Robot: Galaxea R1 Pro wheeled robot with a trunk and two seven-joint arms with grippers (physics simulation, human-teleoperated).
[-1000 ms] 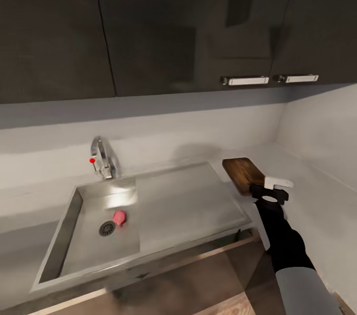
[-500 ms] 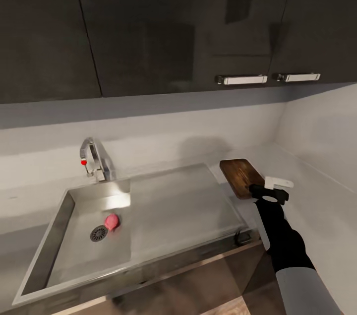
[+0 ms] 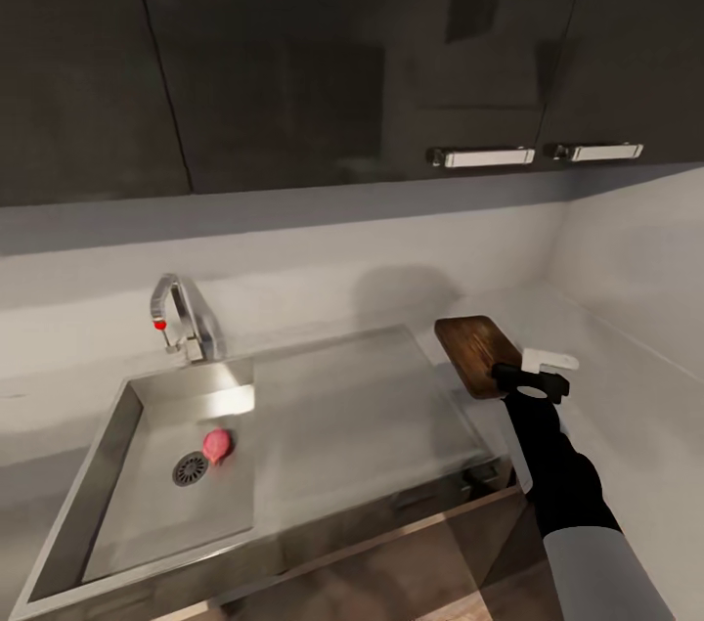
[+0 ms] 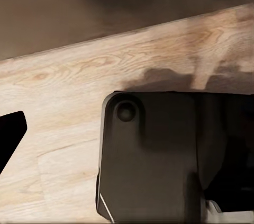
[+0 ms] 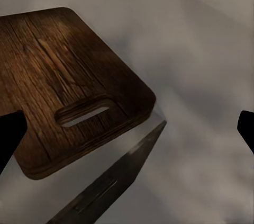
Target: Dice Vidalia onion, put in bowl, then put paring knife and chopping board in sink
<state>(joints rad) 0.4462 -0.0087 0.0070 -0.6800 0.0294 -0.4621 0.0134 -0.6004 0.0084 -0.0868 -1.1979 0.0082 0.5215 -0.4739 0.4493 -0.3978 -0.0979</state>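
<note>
Beside steel sink (image 3: pixel 323 406), wood-grain chopping board (image 3: pixel 476 354)

The right arm reaches forward and up along the head view's right side, a pale grey forearm sleeve giving way to a black wrist. Its black right tool (image 3: pixel 533 377) is held out level, with a white block on its far side. In the right wrist view its two dark fingertips (image 5: pixel 10 136) sit at opposite edges, spread wide with nothing between them.
</note>
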